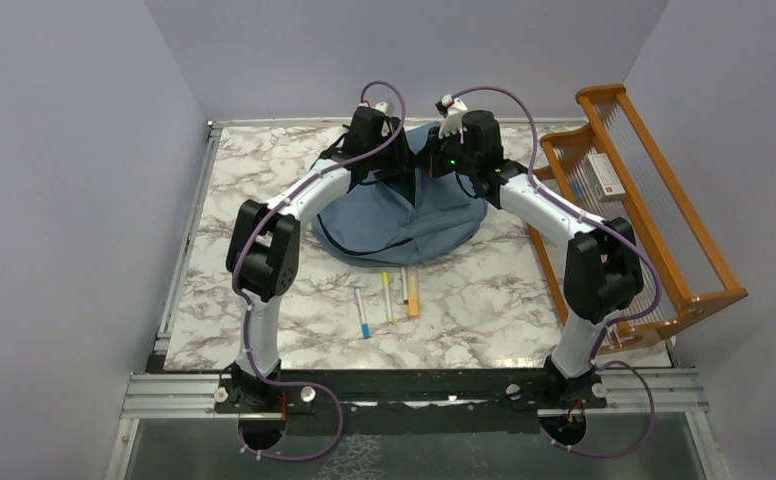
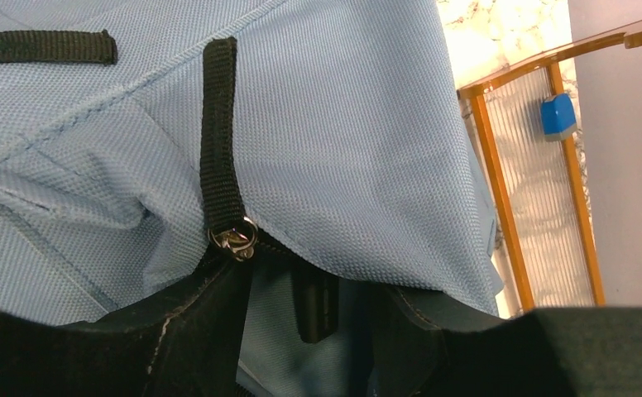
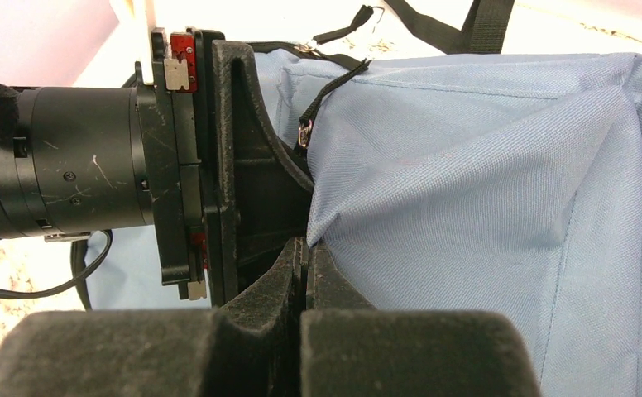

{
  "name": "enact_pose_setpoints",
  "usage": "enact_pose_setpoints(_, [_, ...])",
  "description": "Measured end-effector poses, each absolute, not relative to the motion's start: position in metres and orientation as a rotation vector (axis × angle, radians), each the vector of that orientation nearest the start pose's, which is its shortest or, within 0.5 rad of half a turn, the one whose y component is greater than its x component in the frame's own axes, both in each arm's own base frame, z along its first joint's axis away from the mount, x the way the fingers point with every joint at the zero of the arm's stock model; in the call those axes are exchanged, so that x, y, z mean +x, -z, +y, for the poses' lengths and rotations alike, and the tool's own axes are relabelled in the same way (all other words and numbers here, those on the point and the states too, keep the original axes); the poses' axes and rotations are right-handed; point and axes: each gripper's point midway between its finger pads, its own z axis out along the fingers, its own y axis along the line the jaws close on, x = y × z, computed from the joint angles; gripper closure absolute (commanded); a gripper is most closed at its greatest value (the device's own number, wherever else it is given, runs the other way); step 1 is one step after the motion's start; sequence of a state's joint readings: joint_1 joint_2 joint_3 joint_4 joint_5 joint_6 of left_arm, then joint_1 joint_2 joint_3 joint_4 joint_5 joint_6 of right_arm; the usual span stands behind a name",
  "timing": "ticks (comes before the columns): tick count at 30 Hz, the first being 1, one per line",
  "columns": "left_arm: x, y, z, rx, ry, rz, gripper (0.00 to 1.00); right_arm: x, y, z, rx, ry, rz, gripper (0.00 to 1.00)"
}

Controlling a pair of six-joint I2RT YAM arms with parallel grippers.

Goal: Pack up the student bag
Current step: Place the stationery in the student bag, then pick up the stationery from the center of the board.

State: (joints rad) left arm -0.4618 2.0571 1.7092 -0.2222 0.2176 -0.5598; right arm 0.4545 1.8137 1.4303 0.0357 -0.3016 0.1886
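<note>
Top external | step: opening student bag (image 1: 404, 225) at far edge | right gripper (image 3: 305, 248) clenched on its fabric, left gripper (image 2: 318, 335) unclear | next: spread mouth, fetch pens (image 1: 389, 295)

My marbled table (image 1: 256, 170) carried the student bag (image 1: 404, 225) toward its far side. Four pens (image 1: 389, 297) lay side by side just nearer me than the bag. An orange wooden rack (image 1: 654, 210) stood to the bag's right.
</note>
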Motion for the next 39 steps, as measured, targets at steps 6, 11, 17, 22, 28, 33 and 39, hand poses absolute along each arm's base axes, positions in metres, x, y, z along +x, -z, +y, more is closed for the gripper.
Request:
enact_pose_setpoints(6, [0.483,-0.172,-0.305,0.033,0.803,2.228,0.46,0.460,-0.216,0.294,-0.431,-0.744,1.916,1.00])
enact_pose_setpoints(11, [0.472,-0.207,-0.284,0.027,0.742,2.159,0.46,0.460,-0.218,0.295,-0.376,-0.766,1.924,1.00])
enact_pose_setpoints(17, [0.445,-0.254,-0.255,0.012,0.684,2.058,0.47,0.460,-0.218,0.296,-0.342,-0.780,1.933,1.00])
enact_pose_setpoints(22, [0.414,-0.261,-0.229,-0.028,0.634,2.045,0.48,0.460,-0.218,0.296,-0.336,-0.777,1.934,0.99])
enact_pose_setpoints(28, [0.365,-0.215,-0.202,-0.143,0.528,2.176,0.47,0.461,-0.218,0.296,-0.333,-0.769,1.934,0.99])
enact_pose_setpoints(33, [0.305,-0.163,-0.209,-0.117,0.462,2.342,0.48,0.461,-0.215,0.295,-0.339,-0.760,1.934,1.00])
enact_pose_setpoints(39, [0.241,-0.101,-0.198,-0.121,0.389,2.526,0.47,0.461,-0.215,0.295,-0.347,-0.755,1.931,1.00])
